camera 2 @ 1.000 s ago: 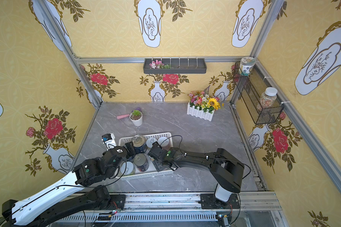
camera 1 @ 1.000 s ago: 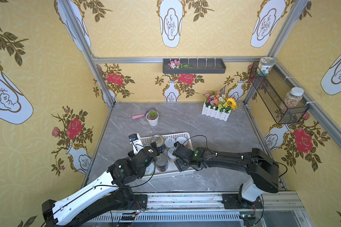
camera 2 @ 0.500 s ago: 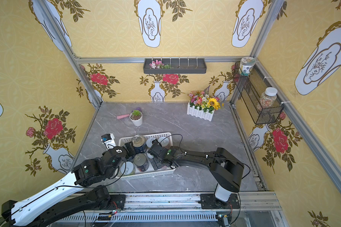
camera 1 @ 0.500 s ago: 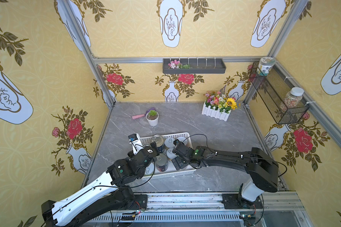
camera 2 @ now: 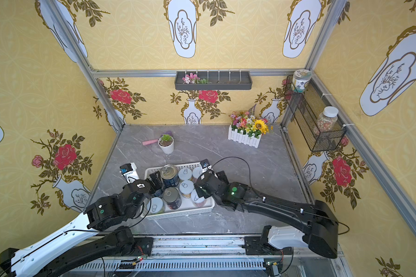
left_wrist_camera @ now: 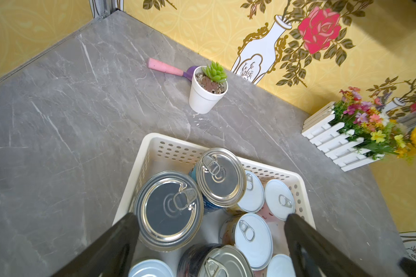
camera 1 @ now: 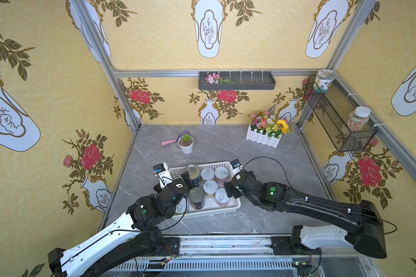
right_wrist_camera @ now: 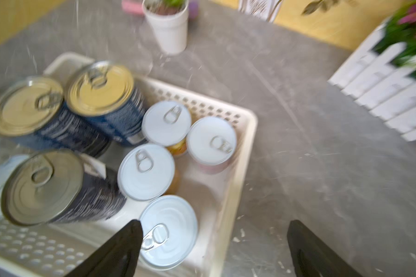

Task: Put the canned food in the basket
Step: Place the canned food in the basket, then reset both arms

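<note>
The white perforated basket (camera 1: 214,212) (camera 2: 178,214) (left_wrist_camera: 154,141) (right_wrist_camera: 246,148) sits near the table's front. Several cans stand in it. Metal-topped blue cans (camera 1: 193,170) (left_wrist_camera: 220,176) (right_wrist_camera: 100,88) are at its far left, and a dark-labelled one (camera 1: 196,196) (right_wrist_camera: 42,187) is nearer. White-lidded small cans (camera 1: 210,186) (left_wrist_camera: 252,233) fill the right half. My left gripper (camera 1: 186,183) (left_wrist_camera: 210,217) hangs open above the left-hand cans, holding nothing. My right gripper (camera 1: 231,185) (right_wrist_camera: 215,224) is open over the basket's right rim. One of its fingers is beside a white-lidded can (camera 1: 221,196) (right_wrist_camera: 168,230).
A small white succulent pot (camera 1: 186,144) and a pink-handled scoop (camera 1: 169,142) lie behind the basket. A white fence planter with flowers (camera 1: 265,133) stands at the back right. On the right wall hangs a black mesh basket (camera 1: 334,115) with jars.
My right gripper has opened wider, leaving a white-lidded can standing in the basket's near right corner, and has drawn back slightly rightward. The left arm has not moved.
</note>
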`<action>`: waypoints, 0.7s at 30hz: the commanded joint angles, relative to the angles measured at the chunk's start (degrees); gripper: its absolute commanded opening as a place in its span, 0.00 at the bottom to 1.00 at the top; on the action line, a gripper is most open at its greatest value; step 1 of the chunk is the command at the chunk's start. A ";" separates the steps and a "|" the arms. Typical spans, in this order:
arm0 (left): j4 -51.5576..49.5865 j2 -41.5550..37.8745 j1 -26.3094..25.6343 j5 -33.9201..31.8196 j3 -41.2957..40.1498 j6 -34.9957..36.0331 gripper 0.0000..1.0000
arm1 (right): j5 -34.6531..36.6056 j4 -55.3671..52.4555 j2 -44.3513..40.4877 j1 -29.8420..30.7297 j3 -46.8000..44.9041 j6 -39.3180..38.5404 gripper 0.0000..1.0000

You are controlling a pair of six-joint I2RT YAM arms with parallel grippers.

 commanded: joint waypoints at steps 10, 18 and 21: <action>26.69 2.32 17.73 -2.39 -3.86 18.37 1.00 | 28.02 32.27 -6.38 -21.60 -21.65 -15.89 0.97; 33.09 2.72 30.02 -12.08 -14.55 16.47 1.00 | 7.86 51.96 -1.37 -41.25 -35.35 -15.76 0.97; 49.10 6.60 30.03 -17.43 -23.37 30.09 1.00 | 2.67 54.71 1.38 -46.45 -36.63 -13.89 0.97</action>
